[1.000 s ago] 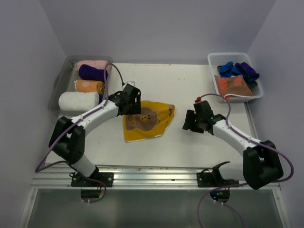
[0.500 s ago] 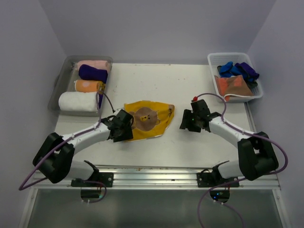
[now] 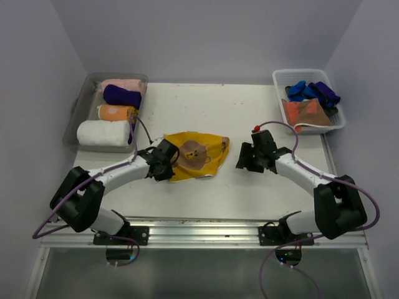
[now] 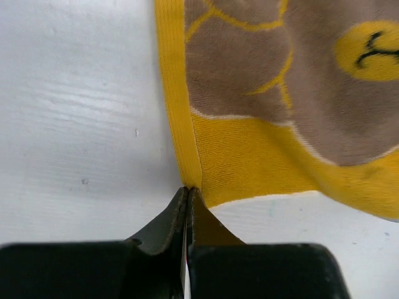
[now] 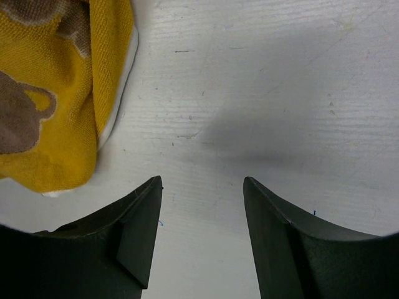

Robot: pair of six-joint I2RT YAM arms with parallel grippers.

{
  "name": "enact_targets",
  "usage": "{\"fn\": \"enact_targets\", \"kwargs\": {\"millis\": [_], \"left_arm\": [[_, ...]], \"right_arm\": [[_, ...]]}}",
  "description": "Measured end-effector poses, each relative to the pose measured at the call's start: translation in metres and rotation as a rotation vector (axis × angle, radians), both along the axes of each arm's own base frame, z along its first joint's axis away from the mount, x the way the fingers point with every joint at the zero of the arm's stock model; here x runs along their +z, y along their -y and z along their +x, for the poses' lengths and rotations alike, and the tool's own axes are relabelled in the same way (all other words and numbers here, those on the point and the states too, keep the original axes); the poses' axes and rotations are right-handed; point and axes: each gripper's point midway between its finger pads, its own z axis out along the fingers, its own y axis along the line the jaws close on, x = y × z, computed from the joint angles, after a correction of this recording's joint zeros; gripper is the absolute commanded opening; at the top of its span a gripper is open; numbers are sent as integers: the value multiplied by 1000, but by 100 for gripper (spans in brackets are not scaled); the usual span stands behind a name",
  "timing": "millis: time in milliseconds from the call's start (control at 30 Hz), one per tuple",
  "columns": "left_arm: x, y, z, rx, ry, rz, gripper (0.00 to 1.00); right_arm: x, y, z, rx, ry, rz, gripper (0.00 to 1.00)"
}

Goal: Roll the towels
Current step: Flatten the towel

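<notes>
Towel, yellow with a brown bear print, lies rumpled near the middle of the table, between the two arms. At far left a bin holds four finished rolls, well apart from the work. Next comes the left gripper. Its jaws are pressed together on the towel's hem at the near-left corner, and only the very tips have cloth between them. The rest of the towel spreads from that gripper to the right and away from the bases, its right edge humped and folded over. The right gripper hangs just beside that humped edge, jaws spread, over bare table and touching nothing. At far right a basket holds loose towels, not yet rolled.

The likely trouble starts at the left pinch. So little hem is caught that a pull or a turn could draw it out of the tips and drop the corner. The cloth is also not flat, so a roll begun from this one corner would probably run crooked and bunch toward the right, where nothing pins the far side. If the right gripper came straight down it would close on table, not cloth. It looks to need a shift left first.
</notes>
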Motion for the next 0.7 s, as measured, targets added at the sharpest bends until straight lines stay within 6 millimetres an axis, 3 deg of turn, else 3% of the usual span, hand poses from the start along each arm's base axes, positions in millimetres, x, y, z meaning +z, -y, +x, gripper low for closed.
{"fn": "enact_targets", "kwargs": {"millis": [67, 133, 333, 400, 467, 700], "left_arm": [[15, -3, 5, 5, 11, 30, 0], [51, 1, 20, 5, 80, 24, 0], [225, 19, 87, 2, 476, -146, 0], [259, 19, 97, 3, 553, -170, 0], [266, 19, 100, -7, 569, -166, 0], [230, 22, 104, -44, 468, -96, 0]], "right_arm": [[0, 0, 0, 0, 0, 0, 59], [0, 0, 0, 2, 0, 0, 60], [0, -13, 0, 32, 11, 22, 71], [-2, -26, -3, 64, 10, 33, 72], [-7, -42, -7, 103, 2, 37, 72], [-14, -100, -11, 194, 8, 53, 71]]}}
